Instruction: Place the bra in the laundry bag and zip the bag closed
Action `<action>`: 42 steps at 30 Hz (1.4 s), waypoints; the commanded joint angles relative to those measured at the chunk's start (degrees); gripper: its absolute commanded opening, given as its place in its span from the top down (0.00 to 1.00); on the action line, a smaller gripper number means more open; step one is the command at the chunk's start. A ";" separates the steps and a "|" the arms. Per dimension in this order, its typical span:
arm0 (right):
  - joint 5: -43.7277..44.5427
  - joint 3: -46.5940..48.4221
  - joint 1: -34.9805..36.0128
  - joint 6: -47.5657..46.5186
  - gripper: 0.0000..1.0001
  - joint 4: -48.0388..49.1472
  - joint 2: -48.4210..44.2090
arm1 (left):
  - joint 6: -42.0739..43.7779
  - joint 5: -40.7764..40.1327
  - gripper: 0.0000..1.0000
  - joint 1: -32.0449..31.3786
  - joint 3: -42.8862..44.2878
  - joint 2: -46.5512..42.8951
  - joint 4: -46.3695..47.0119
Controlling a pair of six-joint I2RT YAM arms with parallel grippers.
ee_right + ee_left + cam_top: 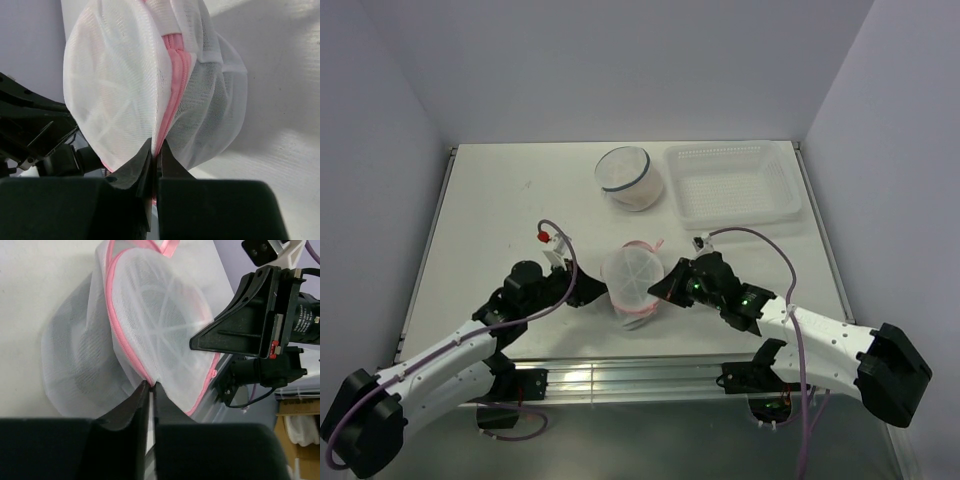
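Left gripper (151, 385) fingers sit closest to my lens, clenched on laundry bag (160, 315) at its pink zipper seam (120, 335). Right gripper (156, 146) pinched tight on same bag's pink seam from opposite side. Bag is held between both grippers near front edge of table (500, 200), a round, domed white mesh shell. I make out pale ribbed shape through mesh, possibly bra, can't confirm. Farther back: second round mesh bag (630, 178) with dark rim, just beside white perforated tray (732, 185).
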 commanded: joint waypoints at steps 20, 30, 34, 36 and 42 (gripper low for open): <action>24.42 4.84 7.79 18.81 1.00 -3.45 -1.47 | 0.25 -15.74 0.49 -15.52 10.86 -10.00 -11.33; 29.25 11.78 11.13 14.42 1.00 -11.27 2.48 | -3.01 -25.44 0.56 -31.80 14.02 8.99 -1.21; 29.26 11.53 11.49 13.89 1.00 -10.93 2.84 | -3.88 -27.46 0.57 -32.68 15.17 12.69 1.59; 29.17 11.52 11.57 13.72 1.00 -11.10 3.19 | -4.41 -28.43 0.58 -32.77 15.87 14.10 1.78; 29.43 12.14 11.93 13.19 1.00 -11.71 3.54 | -5.73 -31.33 0.58 -32.68 16.40 16.65 2.75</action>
